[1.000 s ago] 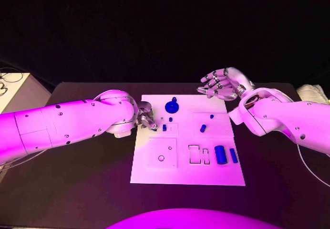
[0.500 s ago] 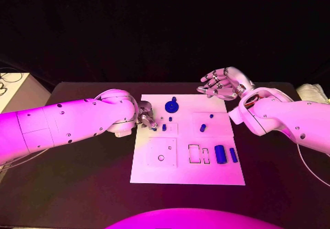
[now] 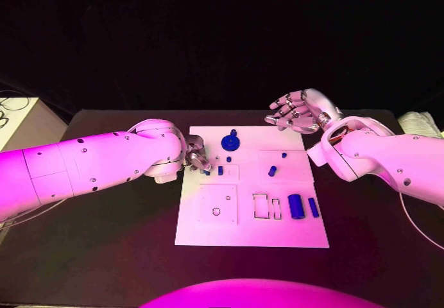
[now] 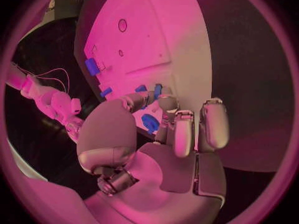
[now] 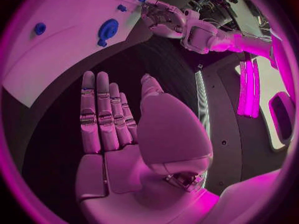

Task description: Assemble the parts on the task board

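The white task board (image 3: pixel 249 224) lies mid-table. My left hand (image 3: pixel 196 159) sits at the board's left edge, its thumb and fingertips curled together around a small blue part (image 4: pixel 157 89). The same hand (image 5: pixel 165 16) shows in the right wrist view with a blue tip at its fingers. My right hand (image 3: pixel 296 110) hovers open, fingers spread and empty, over the board's far right corner. On the board are a round blue part (image 3: pixel 231 141), a short blue peg (image 3: pixel 272 171) and two blue blocks (image 3: pixel 296 206) near the right edge.
A square recess with a hole (image 3: pixel 217 212) and two narrow slots (image 3: pixel 261 206) lie in the board's near half. A white box (image 3: pixel 18 122) stands off the table's left side, and a pale object (image 3: pixel 421 122) lies at the far right.
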